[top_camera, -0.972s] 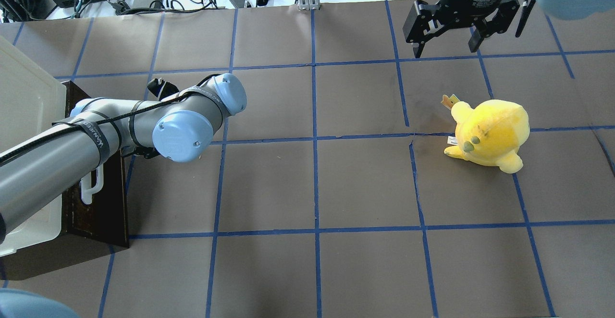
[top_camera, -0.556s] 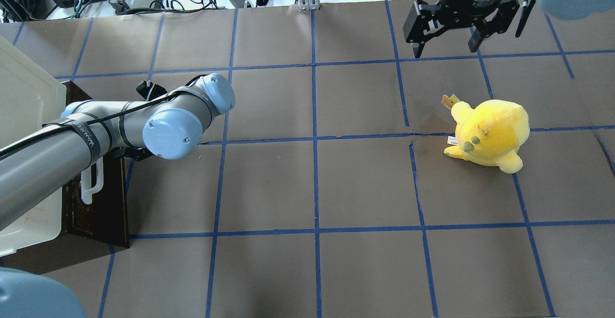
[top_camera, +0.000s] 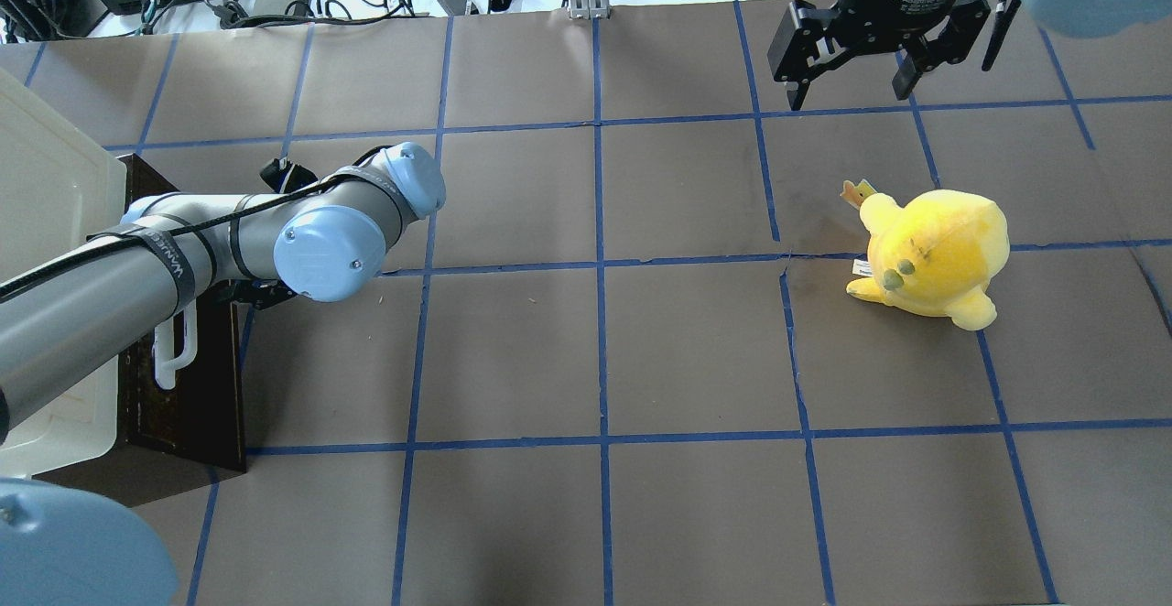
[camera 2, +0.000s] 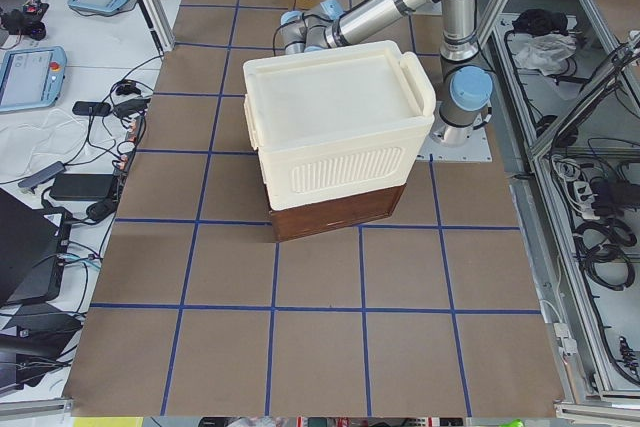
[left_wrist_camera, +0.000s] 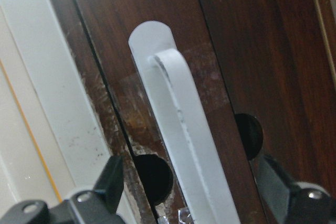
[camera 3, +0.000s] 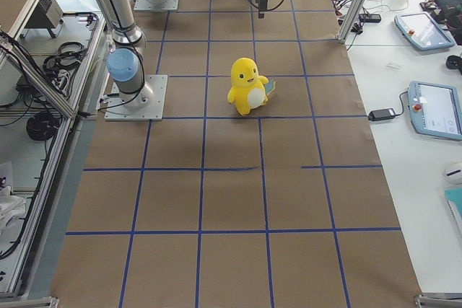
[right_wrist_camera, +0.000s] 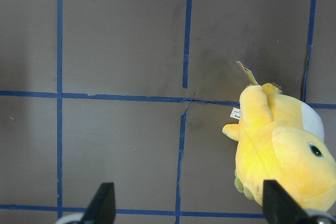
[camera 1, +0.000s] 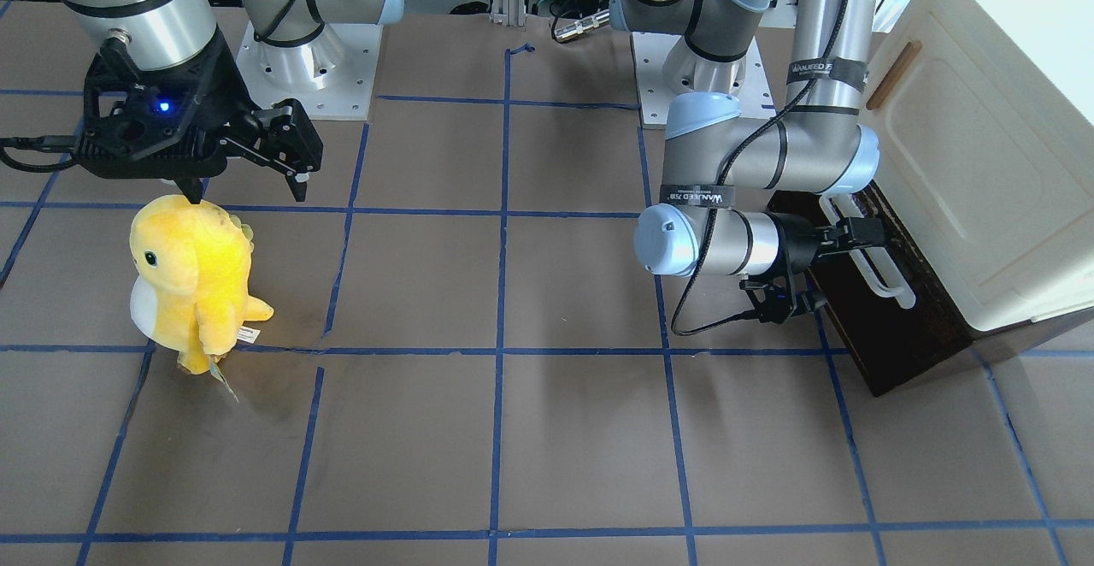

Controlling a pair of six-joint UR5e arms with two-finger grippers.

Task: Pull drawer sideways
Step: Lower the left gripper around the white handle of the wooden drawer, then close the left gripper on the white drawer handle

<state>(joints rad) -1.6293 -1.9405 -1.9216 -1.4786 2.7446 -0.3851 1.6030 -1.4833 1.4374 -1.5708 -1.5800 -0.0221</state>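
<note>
The drawer (top_camera: 197, 386) has a dark brown wooden front and a long white bar handle (top_camera: 174, 350), and sits under the cream cabinet at the table's left. It also shows in the front-facing view (camera 1: 906, 327); none of its pale inside shows. My left gripper (camera 1: 855, 243) is at the handle (camera 1: 880, 275). In the left wrist view it (left_wrist_camera: 190, 169) is open, with one finger on each side of the handle (left_wrist_camera: 184, 140) and gaps to both. My right gripper (top_camera: 851, 84) is open and empty, raised at the far right above the table.
The cream cabinet (camera 1: 983, 164) with a small brown handle (camera 1: 893, 74) stands on top of the drawer unit (camera 2: 335, 212). A yellow plush toy (top_camera: 934, 254) stands on the right side of the table, just below my right gripper (camera 1: 248, 185).
My left arm has moved left, toward the drawer front, bringing the gripper in around the handle. The drawer, the toy and the right arm have not moved.
</note>
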